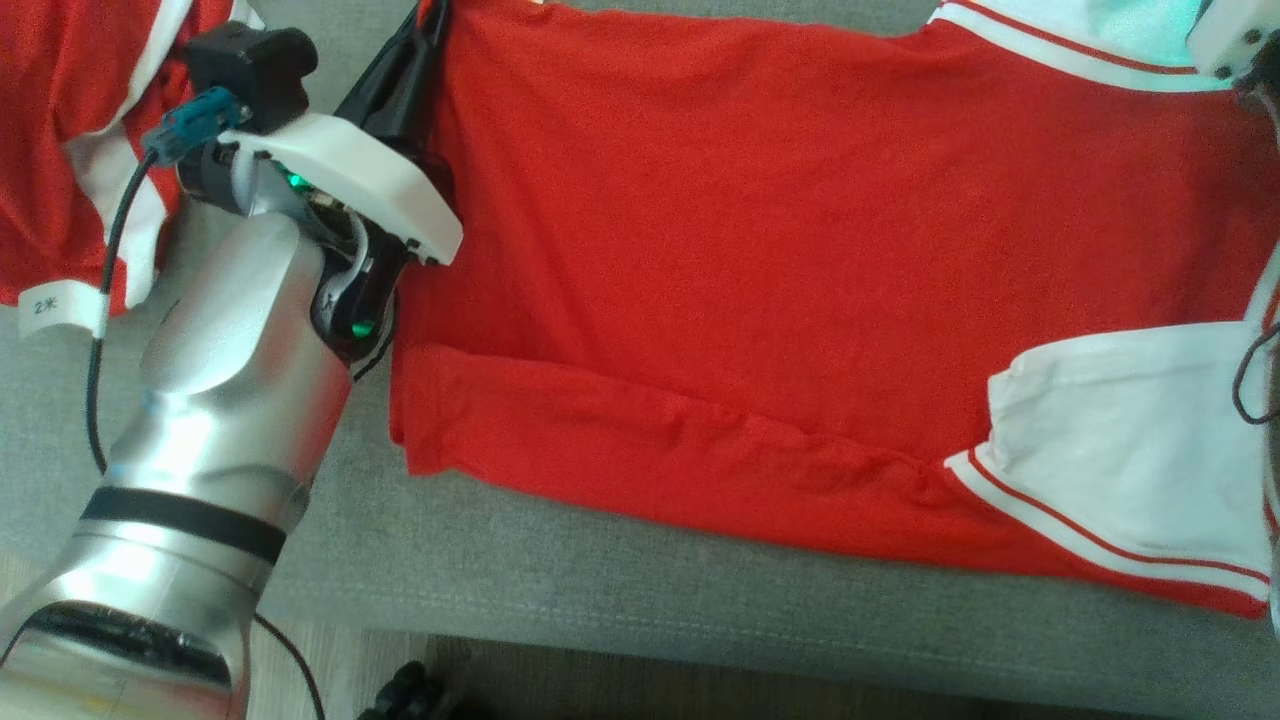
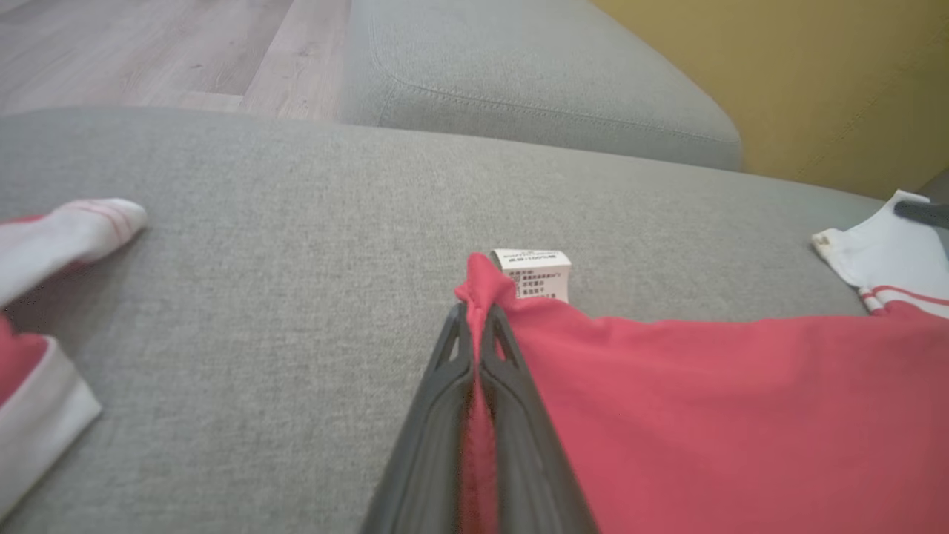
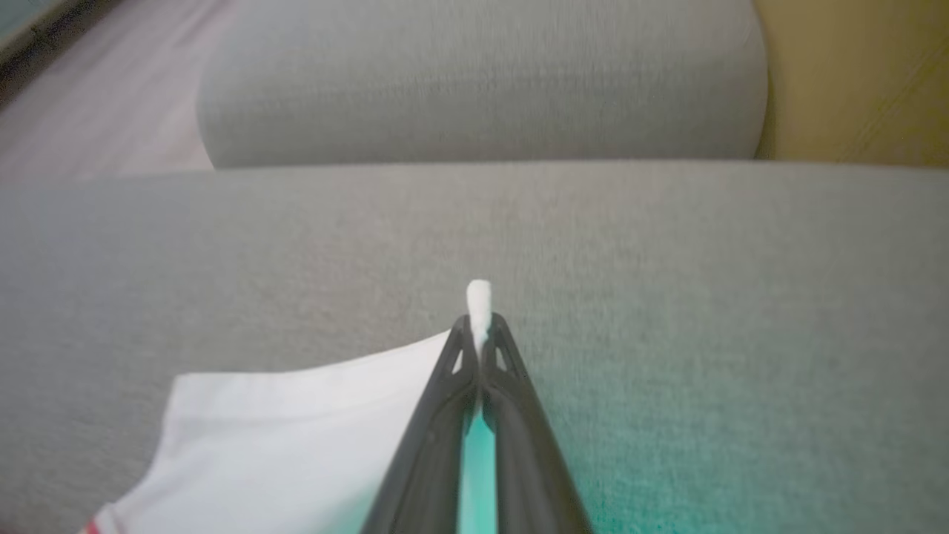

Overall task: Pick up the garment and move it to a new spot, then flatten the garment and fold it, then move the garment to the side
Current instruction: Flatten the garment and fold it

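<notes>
The garment (image 1: 760, 260) is a red shirt with white trim, spread across a grey sofa cushion (image 1: 600, 590). My left gripper (image 2: 478, 311) is shut on a pinch of its red edge, right beside a small white care label (image 2: 535, 273). In the head view that gripper's dark fingers (image 1: 405, 70) reach to the garment's far left corner. My right gripper (image 3: 480, 322) is shut on a fold of the garment's white part (image 3: 296, 430), and a white tip pokes out past the fingertips. The right wrist's white housing (image 1: 1230, 40) shows at the head view's top right.
A second cushion (image 2: 534, 81) lies beyond the one in use, with a yellow wall (image 2: 815, 74) behind it. Wood floor (image 2: 148, 52) runs past the sofa. A red and white sleeve (image 1: 90, 150) lies left of my left arm, whose cable (image 1: 100, 340) hangs down.
</notes>
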Robot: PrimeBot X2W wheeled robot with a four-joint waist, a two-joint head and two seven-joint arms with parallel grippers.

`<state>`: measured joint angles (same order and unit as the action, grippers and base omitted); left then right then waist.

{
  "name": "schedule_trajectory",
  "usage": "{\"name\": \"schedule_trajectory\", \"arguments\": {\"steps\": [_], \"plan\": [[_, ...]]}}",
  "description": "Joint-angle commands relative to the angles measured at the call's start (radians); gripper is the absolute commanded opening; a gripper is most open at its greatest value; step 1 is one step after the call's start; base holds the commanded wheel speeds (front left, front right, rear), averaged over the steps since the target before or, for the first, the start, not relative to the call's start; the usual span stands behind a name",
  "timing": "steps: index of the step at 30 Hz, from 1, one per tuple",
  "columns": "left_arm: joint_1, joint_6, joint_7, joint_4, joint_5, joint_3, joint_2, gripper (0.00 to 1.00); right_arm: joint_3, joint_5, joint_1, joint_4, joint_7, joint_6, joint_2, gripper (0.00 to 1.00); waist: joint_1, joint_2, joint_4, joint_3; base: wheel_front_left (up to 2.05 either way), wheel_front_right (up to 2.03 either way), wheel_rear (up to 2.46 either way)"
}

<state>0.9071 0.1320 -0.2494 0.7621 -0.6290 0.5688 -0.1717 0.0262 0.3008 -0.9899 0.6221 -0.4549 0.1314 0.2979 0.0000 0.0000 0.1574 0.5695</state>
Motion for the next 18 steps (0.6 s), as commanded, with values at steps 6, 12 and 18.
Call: {"name": "schedule_trajectory", "arguments": {"steps": [6, 12, 18], "plan": [[-0.008, -0.001, -0.012, -0.059, 0.017, -0.059, -0.055, 0.0, 0.014, 0.051, 0.055, -0.148, 0.124, -0.001, 0.025, 0.0, 0.0, 0.0, -0.016, -0.045, 0.0, 0.0, 0.0], [-0.07, -0.01, -0.012, -0.1, 0.037, -0.09, -0.088, 0.0, 0.037, 0.107, 0.182, -0.299, 0.168, -0.001, 0.045, 0.0, 0.0, 0.0, -0.047, -0.093, 0.0, 0.0, 0.0], [-0.134, -0.019, -0.012, -0.153, 0.05, -0.107, -0.117, 0.0, 0.047, 0.157, 0.325, -0.422, 0.182, -0.001, 0.038, 0.0, 0.0, 0.0, -0.07, -0.12, 0.0, 0.0, 0.0]]}}
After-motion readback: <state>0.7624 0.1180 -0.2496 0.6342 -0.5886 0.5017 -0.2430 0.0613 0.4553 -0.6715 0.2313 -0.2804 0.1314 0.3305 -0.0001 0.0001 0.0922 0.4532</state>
